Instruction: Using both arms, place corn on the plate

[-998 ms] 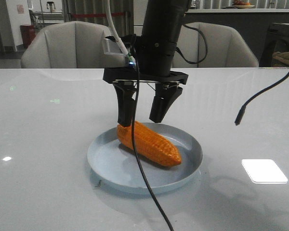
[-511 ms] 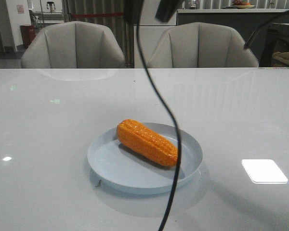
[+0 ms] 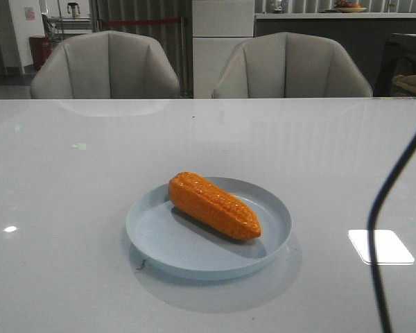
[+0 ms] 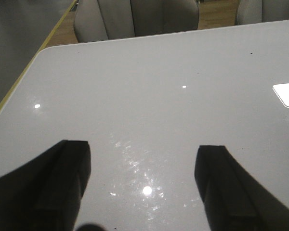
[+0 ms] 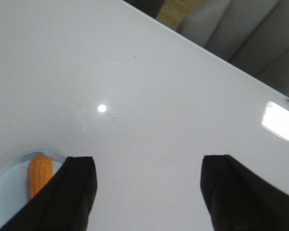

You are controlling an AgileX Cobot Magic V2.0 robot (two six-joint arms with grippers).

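Plainly no readable writing. Plate [image 3: 208, 232] on white tabletop [image 3: 69, 180] holds corn [image 3: 213, 206] — blunt end at 10 o'clock, tapered tip at 4. Left tool [image 4: 143, 185] and right tool [image 5: 147, 192] both spread wide, empty — black cable [image 3: 388, 229] dangles at 3 o'clock.

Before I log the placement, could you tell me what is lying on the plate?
Only the corn lies on the plate, slanting across it, tapered end toward the front right. The patch of plate under the cob is hidden.
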